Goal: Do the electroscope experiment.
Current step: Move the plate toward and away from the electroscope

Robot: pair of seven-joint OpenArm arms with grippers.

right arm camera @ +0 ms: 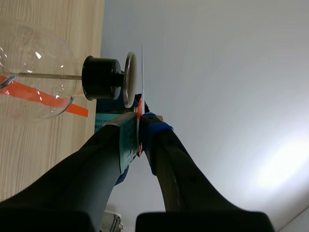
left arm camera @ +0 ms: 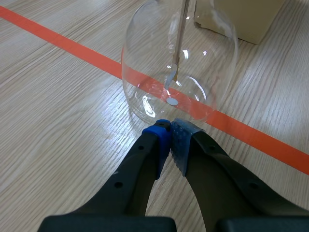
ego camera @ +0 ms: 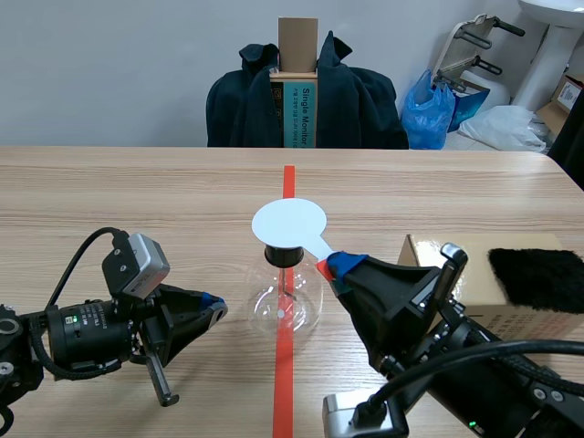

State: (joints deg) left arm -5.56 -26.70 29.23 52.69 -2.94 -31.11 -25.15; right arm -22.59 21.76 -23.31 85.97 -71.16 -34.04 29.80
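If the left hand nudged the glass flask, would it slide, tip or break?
Probably fragile: the glass flask looks thin and clear. Its round bulb under a black stopper suggests it might tip or roll.

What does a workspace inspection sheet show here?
Surface: light wooden table, orange-red tape marks.
Job's things: clear round glass flask with black stopper, on the tape line; white round paddle over its top; black furry cloth atop brown cardboard box.
Clutter: nothing seen.
Grippers: right gripper shut on the paddle's handle; left gripper shut empty, tips by the flask's base.
Cables: black cable looping from the left arm.
Surroundings: dark jacket, blue plastic bag.
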